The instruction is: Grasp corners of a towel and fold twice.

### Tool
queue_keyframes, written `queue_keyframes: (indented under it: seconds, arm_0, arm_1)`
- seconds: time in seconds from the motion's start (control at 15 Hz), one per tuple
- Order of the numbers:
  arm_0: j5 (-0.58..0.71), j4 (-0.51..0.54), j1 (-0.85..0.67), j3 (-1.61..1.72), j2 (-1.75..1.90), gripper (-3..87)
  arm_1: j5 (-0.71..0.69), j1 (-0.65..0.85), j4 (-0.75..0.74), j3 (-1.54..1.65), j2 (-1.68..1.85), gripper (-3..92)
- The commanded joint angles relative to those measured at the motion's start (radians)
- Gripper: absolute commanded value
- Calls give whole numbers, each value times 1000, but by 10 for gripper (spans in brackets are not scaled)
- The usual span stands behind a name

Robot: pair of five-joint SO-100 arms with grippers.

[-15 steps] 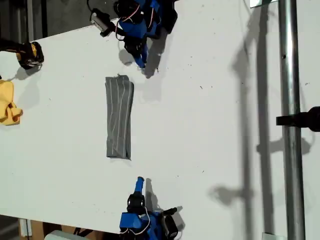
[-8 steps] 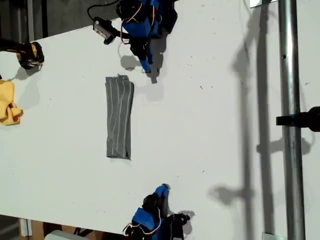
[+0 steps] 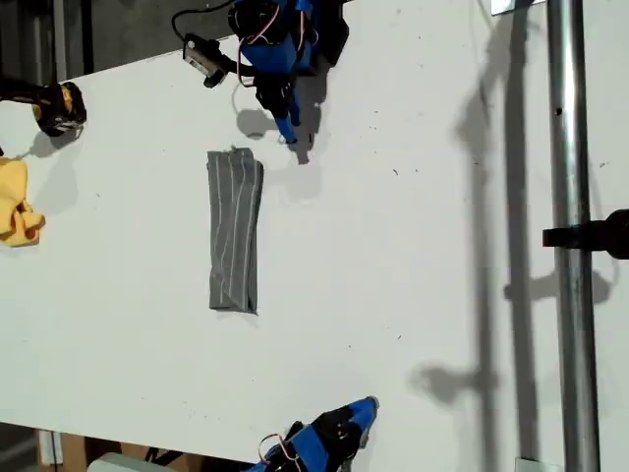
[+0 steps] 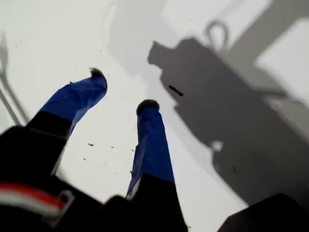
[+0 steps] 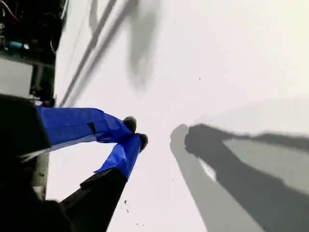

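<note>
You see a white worktop (image 3: pixel 423 246). The towel (image 3: pixel 234 231) lies folded narrow, left of centre in the exterior view. My first end effector (image 4: pixel 122 88) is open, my second end effector (image 5: pixel 136 132) closed, empty. That view's left edge cuts a yellow cloth (image 3: pixel 15 202).

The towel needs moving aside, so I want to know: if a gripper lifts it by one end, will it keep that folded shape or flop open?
The towel would probably flop: it lies thin and flat as a narrow folded strip, so the layers would likely sag and separate. It looks light. Pushed, it may bunch up rather than slide across the white table.

overhead exterior view, wrist views close above table (image 3: pixel 413 256)
</note>
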Motion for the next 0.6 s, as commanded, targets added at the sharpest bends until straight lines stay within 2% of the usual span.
queue_keyframes:
  seconds: [0.0, 0.07, 0.13, 0.2, 0.33, 0.53]
  arm_0:
    - [18, -3, 8, 5, -3, -3]
    - [-52, 2, -184, 5, -15, -8]
    - [18, -2, -500, 5, -3, -4]
    - [2, -3, -735, 5, -3, -24]
    - [8, -2, -910, 5, -3, -23]
    - [3, -2, -917, 5, -3, -23]
  arm_1:
    - [-15, -11, 3, -9, 2, 185]
    - [-15, -11, 3, -9, 2, 185]
    - [-15, -11, 3, -9, 2, 185]
    - [-15, -11, 3, -9, 2, 185]
    - [-15, -11, 3, -9, 2, 185]
    - [-15, -11, 3, -9, 2, 185]
